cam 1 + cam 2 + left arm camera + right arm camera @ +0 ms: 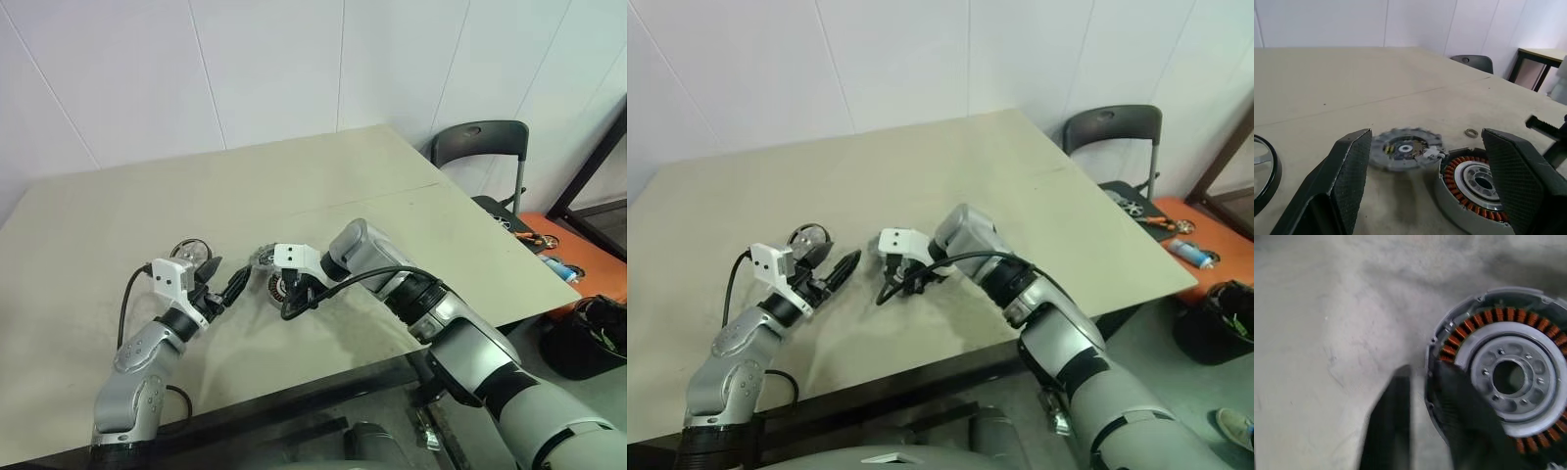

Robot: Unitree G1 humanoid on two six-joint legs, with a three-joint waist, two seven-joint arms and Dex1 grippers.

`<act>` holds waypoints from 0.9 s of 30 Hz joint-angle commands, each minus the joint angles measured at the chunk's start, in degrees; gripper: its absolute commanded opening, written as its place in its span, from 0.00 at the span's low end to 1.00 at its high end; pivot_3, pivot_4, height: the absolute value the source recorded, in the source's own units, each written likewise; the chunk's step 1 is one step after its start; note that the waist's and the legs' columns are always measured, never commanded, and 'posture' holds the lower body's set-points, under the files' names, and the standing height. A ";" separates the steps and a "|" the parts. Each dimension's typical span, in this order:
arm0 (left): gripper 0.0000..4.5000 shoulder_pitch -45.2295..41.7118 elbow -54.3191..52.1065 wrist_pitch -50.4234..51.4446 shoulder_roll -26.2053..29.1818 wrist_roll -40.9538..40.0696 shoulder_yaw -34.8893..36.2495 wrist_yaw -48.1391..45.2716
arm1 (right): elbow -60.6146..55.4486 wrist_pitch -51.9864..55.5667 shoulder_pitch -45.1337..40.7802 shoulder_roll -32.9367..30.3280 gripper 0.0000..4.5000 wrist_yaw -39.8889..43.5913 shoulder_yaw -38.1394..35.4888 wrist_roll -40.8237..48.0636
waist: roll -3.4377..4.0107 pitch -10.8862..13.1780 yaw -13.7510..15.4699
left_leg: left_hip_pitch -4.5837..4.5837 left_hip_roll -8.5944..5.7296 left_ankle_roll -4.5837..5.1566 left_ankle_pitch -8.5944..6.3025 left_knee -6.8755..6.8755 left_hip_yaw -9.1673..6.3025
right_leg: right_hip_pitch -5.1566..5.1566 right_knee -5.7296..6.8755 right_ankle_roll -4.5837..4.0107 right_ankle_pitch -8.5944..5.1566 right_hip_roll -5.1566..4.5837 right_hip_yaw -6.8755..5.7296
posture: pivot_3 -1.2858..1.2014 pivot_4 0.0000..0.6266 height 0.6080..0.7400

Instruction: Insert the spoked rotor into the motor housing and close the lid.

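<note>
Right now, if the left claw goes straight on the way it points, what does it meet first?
Probably the grey notched disc, lying close ahead between the open left claw fingers; the motor housing lies to the right. Depth is uncertain.

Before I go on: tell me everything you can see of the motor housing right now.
The motor housing is a round, shallow, silver-rimmed metal cup lying flat, open side up, on the beige table. A ring of copper-coloured windings surrounds a pale grey centre plate with small holes and a dark central bore. The right gripper straddles its rim, one black finger inside, one outside. A grey notched disc lies beside it.
</note>
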 commanded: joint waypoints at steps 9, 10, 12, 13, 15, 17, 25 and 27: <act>0.85 -1.67 -0.68 -1.05 0.12 0.15 -0.30 -0.47 | -5.32 3.44 -5.90 -1.99 0.29 8.67 -2.24 9.23 | 0.01 0.01 0.04 | -0.07 0.21 -0.15 -0.07 -0.02 0.01 | -0.02 -0.25 -0.11 0.08 0.19 -0.06 | 0.52 0.00 1.00; 0.85 -1.88 -0.40 -1.10 0.21 0.14 -0.23 -0.62 | -5.86 3.43 -6.36 -2.43 0.29 9.48 -2.98 10.49 | 0.01 0.01 0.04 | -0.09 0.21 -0.15 -0.07 -0.02 0.00 | -0.02 -0.28 -0.11 0.09 0.19 -0.06 | 0.52 0.00 1.00; 0.85 -2.16 0.09 -1.35 0.37 0.16 -0.08 -1.01 | -6.31 2.09 -6.91 -2.97 0.29 9.65 -4.85 12.63 | 0.01 0.01 0.05 | -0.11 0.21 -0.15 -0.07 -0.02 0.00 | -0.02 -0.34 -0.09 0.10 0.20 -0.07 | 0.52 0.00 1.00; 0.85 -2.26 0.29 -1.48 0.43 0.13 0.01 -1.22 | -6.34 1.69 -7.34 -3.05 0.29 9.64 -6.77 14.32 | 0.01 0.01 0.06 | -0.11 0.21 -0.15 -0.07 -0.02 0.00 | -0.01 -0.38 -0.09 0.11 0.20 -0.08 | 0.52 0.00 1.00; 0.85 -2.36 0.62 -1.72 0.53 0.07 0.23 -1.66 | -5.93 0.47 -8.26 -3.07 0.29 8.78 -10.77 17.17 | 0.01 0.01 0.07 | -0.12 0.21 -0.15 -0.08 -0.03 0.00 | 0.00 -0.42 -0.08 0.11 0.19 -0.07 | 0.52 0.00 1.00; 0.85 -2.36 0.85 -1.85 0.74 -0.03 0.52 -2.15 | -4.29 -9.06 -7.64 -4.57 0.29 4.78 -12.58 15.42 | 0.01 0.00 0.07 | -0.13 0.22 -0.15 -0.08 -0.04 0.00 | 0.00 -0.48 -0.08 0.11 0.20 -0.07 | 0.52 0.00 1.00; 0.85 -4.99 -0.77 -0.46 4.40 -1.85 3.24 -3.29 | 4.10 -32.78 3.02 -4.51 0.29 -30.06 -24.83 11.17 | -0.06 -0.02 0.25 | -0.11 0.23 -0.25 -0.02 -0.07 0.06 | 0.06 -0.54 -0.07 0.15 0.20 -0.06 | 0.52 0.00 1.00; 0.85 -6.26 -0.81 0.41 6.20 -2.97 4.57 -3.89 | 0.98 -31.41 7.22 -3.20 0.29 -34.38 -27.15 12.12 | -0.04 0.00 0.13 | -0.14 0.27 -0.39 0.06 -0.08 0.06 | 0.02 -0.55 -0.10 0.16 0.23 -0.05 | 0.52 0.00 1.00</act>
